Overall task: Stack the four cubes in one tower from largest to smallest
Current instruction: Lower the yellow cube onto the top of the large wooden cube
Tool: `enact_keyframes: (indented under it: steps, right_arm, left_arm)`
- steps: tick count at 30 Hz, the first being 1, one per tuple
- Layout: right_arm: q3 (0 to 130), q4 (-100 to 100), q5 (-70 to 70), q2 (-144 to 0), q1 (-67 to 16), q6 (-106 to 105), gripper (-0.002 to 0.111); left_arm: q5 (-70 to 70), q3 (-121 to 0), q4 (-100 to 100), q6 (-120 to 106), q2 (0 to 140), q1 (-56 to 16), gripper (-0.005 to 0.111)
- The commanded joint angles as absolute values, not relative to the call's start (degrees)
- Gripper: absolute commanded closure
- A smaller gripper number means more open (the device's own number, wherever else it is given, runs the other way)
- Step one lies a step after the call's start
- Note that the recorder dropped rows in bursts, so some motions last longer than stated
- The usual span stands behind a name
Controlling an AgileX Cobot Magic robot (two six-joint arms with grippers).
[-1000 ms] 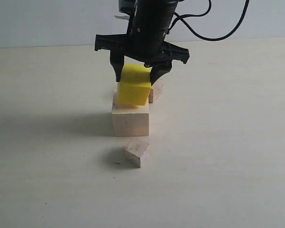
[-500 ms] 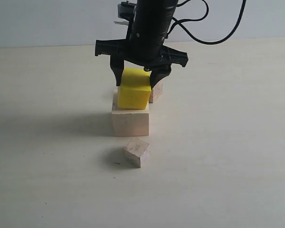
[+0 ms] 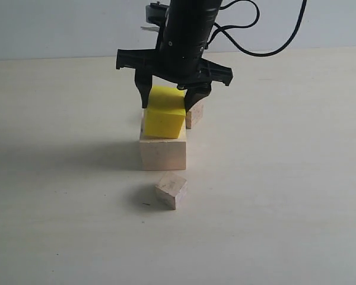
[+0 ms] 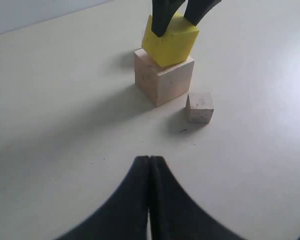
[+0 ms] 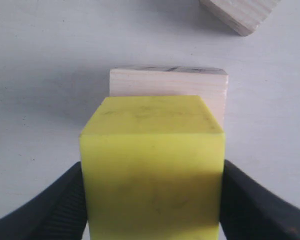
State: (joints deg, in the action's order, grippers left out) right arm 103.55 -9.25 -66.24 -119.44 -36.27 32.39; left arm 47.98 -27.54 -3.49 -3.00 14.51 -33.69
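Your right gripper (image 3: 169, 102), still clamped on the yellow cube (image 3: 164, 122), has lowered it onto the large wooden cube (image 3: 162, 154); releasing looks like your next move

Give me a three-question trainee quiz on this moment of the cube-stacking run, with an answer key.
1. True or false: the left gripper is shut and holds nothing.
2. Fill in: the right gripper is closed on the ___ cube.
3. Multiple choice: how many cubes stand directly on the table? A one; B two; C three.
Key: 1 true. 2 the yellow cube. 3 C: the large pale cube, the front small cube and the rear small cube.
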Motion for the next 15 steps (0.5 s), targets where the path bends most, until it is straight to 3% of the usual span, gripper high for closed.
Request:
enact_keyframes:
  steps: [1, 15]
  right_arm:
    - [103.74, -8.88, -66.18, -119.22, -36.06, 32.03, 0.058]
    - [103.74, -7.13, -66.05, -119.22, -36.06, 33.63, 0.058]
  left_arm:
    - [47.46, -27.16, -3.67, -2.78, 14.20, -34.03, 0.107]
    - [47.46, -27.16, -3.67, -2.78, 14.20, -34.03, 0.107]
